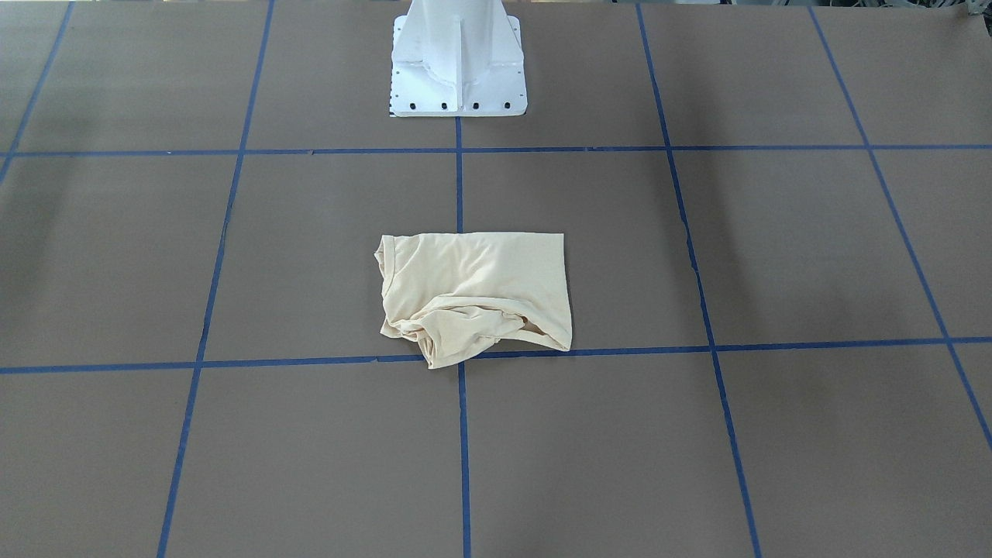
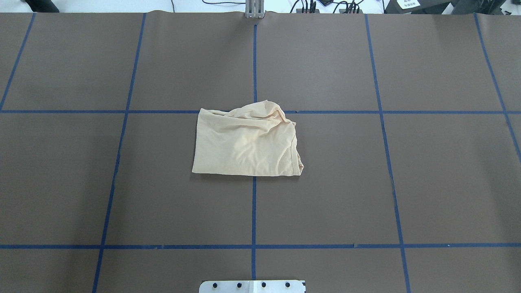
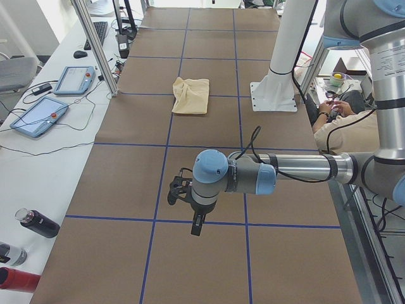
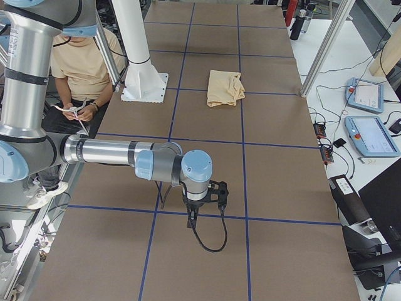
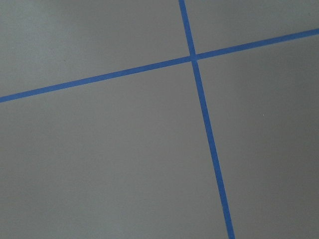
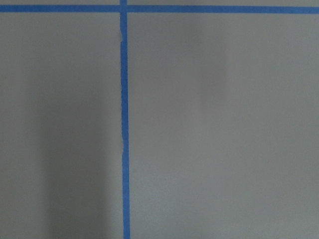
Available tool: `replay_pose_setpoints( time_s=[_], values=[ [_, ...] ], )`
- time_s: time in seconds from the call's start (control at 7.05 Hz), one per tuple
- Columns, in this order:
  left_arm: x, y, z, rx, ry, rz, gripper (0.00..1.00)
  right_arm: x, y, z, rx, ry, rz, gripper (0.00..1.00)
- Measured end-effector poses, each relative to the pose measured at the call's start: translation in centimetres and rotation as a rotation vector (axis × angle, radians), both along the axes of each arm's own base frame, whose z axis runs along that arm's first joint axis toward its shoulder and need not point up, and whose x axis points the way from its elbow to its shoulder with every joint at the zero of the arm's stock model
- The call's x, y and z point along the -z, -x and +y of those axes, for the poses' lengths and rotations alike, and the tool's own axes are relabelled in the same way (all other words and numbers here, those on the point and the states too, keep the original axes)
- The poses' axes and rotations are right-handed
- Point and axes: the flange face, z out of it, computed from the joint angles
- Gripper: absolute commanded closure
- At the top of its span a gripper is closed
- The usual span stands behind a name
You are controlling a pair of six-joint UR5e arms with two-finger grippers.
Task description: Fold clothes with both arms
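— What sits nearest in the left-end view?
— The left gripper (image 3: 197,223), hanging above a blue tape line (image 3: 285,225) on the brown table (image 2: 346,183). I cannot tell whether its fingers are spread or pressed together.
— And from the right end?
— The right gripper (image 4: 191,219), also over the tape. I cannot tell its state either.
— The T-shirt?
— The cream T-shirt (image 2: 248,142) lies farther along, well apart from both grippers. It is roughly folded and wrinkled, at the table's middle, near the white pedestal (image 1: 459,70).
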Motion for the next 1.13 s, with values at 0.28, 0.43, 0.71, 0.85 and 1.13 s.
replay_pose_setpoints(
  time_s=[0.28, 0.43, 0.71, 0.85, 1.13],
  values=[
    [0.00, -0.04, 0.14, -0.002, -0.002, 0.004, 0.00, 0.24, 0.01, -0.12, -0.001, -0.021, -0.002, 0.00],
    [0.17, -0.05, 0.15, -0.002, -0.006, 0.006, 0.00, 0.29, 0.01, -0.17, -0.001, -0.025, -0.002, 0.00],
    [0.21, -0.07, 0.20, -0.003, -0.008, 0.007, 0.00, 0.31, 0.01, -0.18, 0.000, -0.030, -0.001, 0.00],
    [-0.01, -0.08, 0.33, -0.003, -0.003, 0.008, 0.00, 0.31, 0.01, -0.19, -0.001, -0.033, 0.000, 0.00],
    [-0.44, -0.10, 0.50, -0.003, 0.006, 0.009, 0.00, 0.20, 0.01, -0.21, -0.002, -0.033, -0.001, 0.00]
  ],
)
